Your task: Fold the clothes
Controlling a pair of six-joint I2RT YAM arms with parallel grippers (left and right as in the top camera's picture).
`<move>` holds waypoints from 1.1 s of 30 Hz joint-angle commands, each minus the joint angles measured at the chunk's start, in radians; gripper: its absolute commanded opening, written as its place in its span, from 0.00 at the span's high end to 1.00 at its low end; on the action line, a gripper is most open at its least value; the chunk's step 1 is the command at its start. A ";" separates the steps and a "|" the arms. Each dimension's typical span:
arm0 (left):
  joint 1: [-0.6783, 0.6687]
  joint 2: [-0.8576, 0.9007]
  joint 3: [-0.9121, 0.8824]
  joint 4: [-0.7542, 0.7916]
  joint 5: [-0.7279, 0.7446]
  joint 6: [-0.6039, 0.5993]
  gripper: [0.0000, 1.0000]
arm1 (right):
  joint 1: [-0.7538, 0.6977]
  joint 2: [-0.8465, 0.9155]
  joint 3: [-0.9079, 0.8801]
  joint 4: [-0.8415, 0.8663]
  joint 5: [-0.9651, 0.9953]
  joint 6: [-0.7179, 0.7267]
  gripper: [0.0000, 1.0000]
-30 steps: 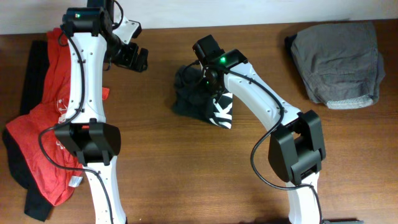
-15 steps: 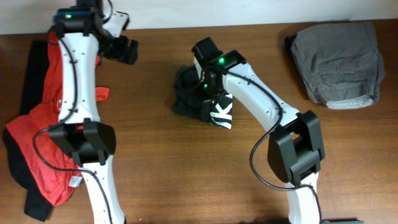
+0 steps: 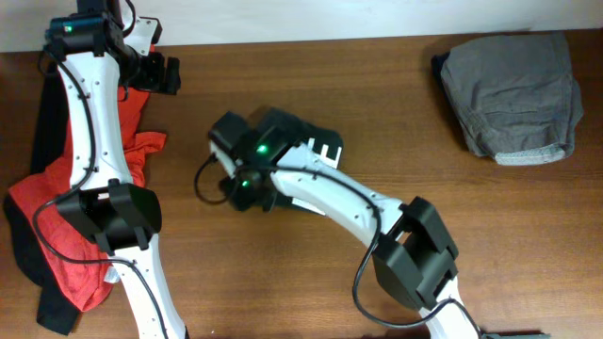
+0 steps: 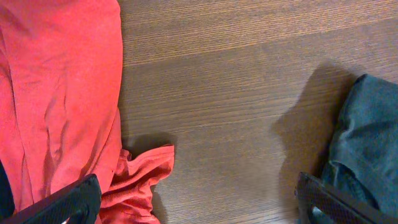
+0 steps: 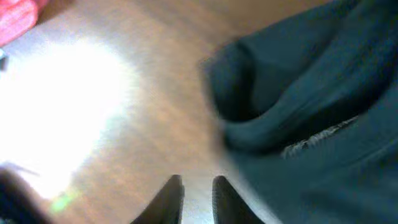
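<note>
Overhead, the crumpled black-green cotton T-shirt (image 3: 300, 127) is seen bunched at the centre of the brown wooden table (image 3: 396, 56), its white lettering too folded to be read. The red cotton T-shirt (image 3: 57, 217) is spread along the left edge. The left gripper (image 4: 199, 198) is held spread wide and empty. The right gripper (image 5: 196, 198) is blurred, its fingers nearly together beside dark cloth; a grasp cannot be told.

My right gripper (image 5: 198, 190) now sits left of the dark T-shirt (image 5: 298, 93), not over it; my left gripper (image 3: 162, 73) is farther back-left.
</note>
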 commanded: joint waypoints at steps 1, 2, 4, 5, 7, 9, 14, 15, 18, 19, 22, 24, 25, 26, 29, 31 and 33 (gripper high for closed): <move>0.001 -0.029 0.005 0.004 0.000 -0.016 0.01 | 0.014 -0.002 0.005 -0.002 -0.005 -0.004 0.53; 0.001 -0.028 0.005 0.004 0.000 -0.016 0.01 | 0.011 -0.002 0.005 -0.005 -0.005 -0.003 0.49; 0.001 -0.027 0.005 0.003 0.000 -0.016 0.01 | 0.000 -0.003 0.006 -0.011 -0.005 -0.003 0.45; 0.001 -0.027 0.005 0.003 0.000 -0.016 0.01 | -0.011 -0.007 0.006 -0.015 -0.005 -0.003 0.44; 0.001 -0.022 0.004 0.002 0.000 -0.016 0.01 | -0.046 -0.019 0.006 -0.027 -0.005 0.007 0.43; 0.001 -0.017 0.004 -0.001 0.000 -0.016 0.01 | -0.084 -0.032 0.006 -0.043 0.004 0.033 0.42; 0.001 -0.005 -0.014 0.001 0.000 -0.016 0.01 | -0.214 -0.048 0.006 -0.137 0.009 0.094 0.52; 0.001 -0.003 -0.018 0.001 0.000 -0.016 0.01 | -0.235 -0.047 0.006 -0.154 0.009 0.094 0.62; 0.001 0.002 -0.045 0.017 0.000 -0.016 0.01 | -0.303 -0.034 0.005 -0.191 0.010 0.076 0.93; 0.001 0.002 -0.052 0.023 0.002 -0.016 0.01 | -0.318 -0.029 0.004 -0.189 0.010 0.063 0.96; 0.000 0.002 -0.072 0.031 0.036 -0.016 0.01 | -0.352 -0.007 0.003 -0.179 0.010 0.040 0.96; -0.004 0.002 -0.078 0.034 0.059 -0.008 0.01 | -0.376 0.016 0.003 -0.171 0.010 0.037 0.96; -0.008 0.002 -0.078 0.034 0.072 -0.001 0.01 | -0.398 0.041 0.003 -0.161 0.009 0.037 0.96; -0.010 0.002 -0.078 0.035 0.072 -0.001 0.01 | -0.407 0.053 0.003 -0.158 0.009 0.034 0.96; -0.016 0.002 -0.078 0.035 0.072 -0.001 0.01 | -0.433 0.097 0.003 -0.145 -0.023 -0.021 0.96; -0.021 0.002 -0.078 0.035 0.072 -0.001 0.01 | -0.445 0.119 0.003 -0.134 -0.028 -0.034 0.96; -0.026 0.003 -0.078 0.037 0.072 -0.001 0.01 | -0.458 0.146 0.003 -0.119 -0.027 -0.044 0.96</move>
